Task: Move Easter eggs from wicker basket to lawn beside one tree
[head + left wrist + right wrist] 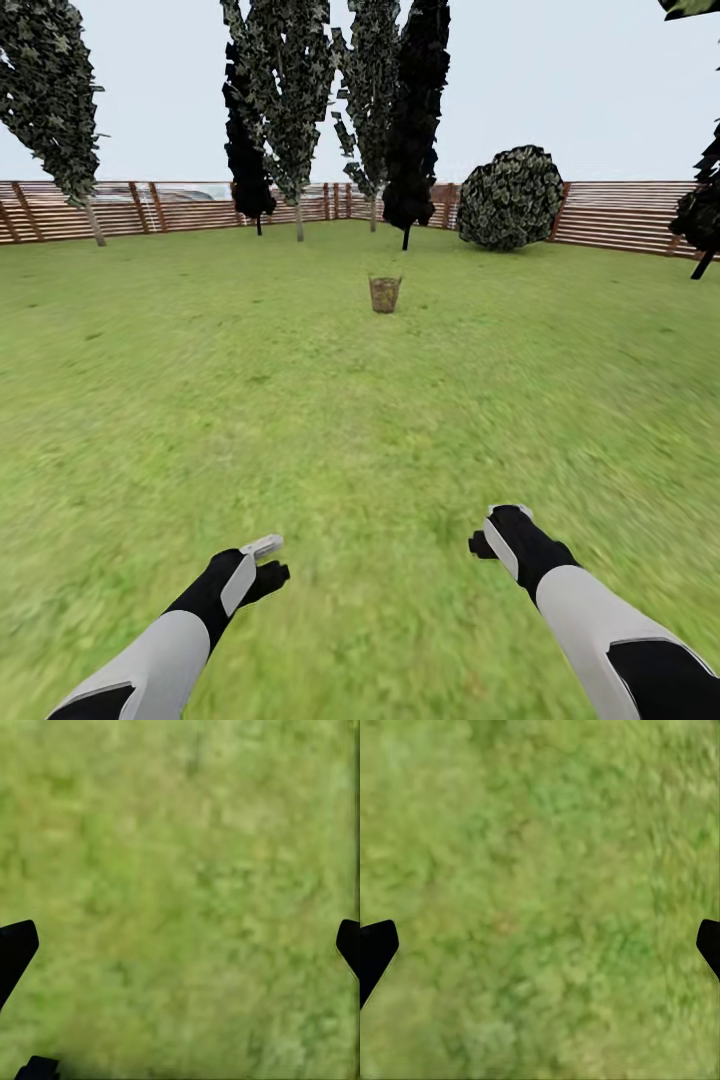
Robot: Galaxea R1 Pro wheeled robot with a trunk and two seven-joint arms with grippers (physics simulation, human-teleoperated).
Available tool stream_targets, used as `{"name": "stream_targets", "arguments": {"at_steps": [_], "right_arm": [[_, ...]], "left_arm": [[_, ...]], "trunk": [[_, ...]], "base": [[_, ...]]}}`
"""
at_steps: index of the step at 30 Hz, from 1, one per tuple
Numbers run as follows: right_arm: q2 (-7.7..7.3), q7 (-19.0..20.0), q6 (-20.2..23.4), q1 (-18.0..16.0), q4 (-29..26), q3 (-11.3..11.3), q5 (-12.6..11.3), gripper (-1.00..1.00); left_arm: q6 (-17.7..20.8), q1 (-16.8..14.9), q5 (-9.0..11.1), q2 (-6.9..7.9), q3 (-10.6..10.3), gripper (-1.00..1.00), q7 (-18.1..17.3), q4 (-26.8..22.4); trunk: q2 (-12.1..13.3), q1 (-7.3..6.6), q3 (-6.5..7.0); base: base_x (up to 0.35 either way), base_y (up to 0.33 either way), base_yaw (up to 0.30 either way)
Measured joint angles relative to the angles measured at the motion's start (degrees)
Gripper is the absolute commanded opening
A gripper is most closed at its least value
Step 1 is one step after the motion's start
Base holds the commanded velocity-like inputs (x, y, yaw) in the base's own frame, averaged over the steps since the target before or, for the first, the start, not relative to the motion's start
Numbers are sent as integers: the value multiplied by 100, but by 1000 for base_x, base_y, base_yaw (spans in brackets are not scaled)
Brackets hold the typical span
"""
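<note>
1. Step in hand: approach. The brown woven wicker basket stands upright on the wide green lawn, well ahead of both end effectors and roughly midway between their lines. No eggs can be made out at this range.
2. Left end effector: fingers apart, holding nothing, grass beneath. Right end effector: fingers likewise apart in the wrist view, empty.
3. Next move, as judged: drive straight ahead to bring the basket within reach, then lower an arm into its mouth.
4. Open room: unobstructed grass on all sides of the end effectors. The brown slatted wooden fence, dark narrow trees and round bush lie far beyond the basket.
</note>
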Motion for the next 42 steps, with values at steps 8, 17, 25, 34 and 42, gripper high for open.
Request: {"name": "stream_targets", "arguments": {"at_steps": [8,17,25,34,42], "right_arm": [[7,0,1,0,0,1,0,100],[16,-5,1,0,-3,2,0,100],[17,-9,1,0,0,-11,0,100],[17,-8,1,0,-1,-13,0,100],[17,-6,1,0,-3,-9,-1,100]], "left_arm": [[0,0,0,-1,1,100,0,0],[0,0,1,-2,8,100,0,0],[0,0,-4,-2,8,100,0,0],[12,0,-6,-2,8,100,0,0],[17,0,-6,-2,8,100,0,0]], "trunk": [[0,0,60],[0,0,63],[0,0,63],[0,0,63],[0,0,63]], "base": [[338,0,0],[338,0,0],[338,0,0],[338,0,0],[338,0,0]]}}
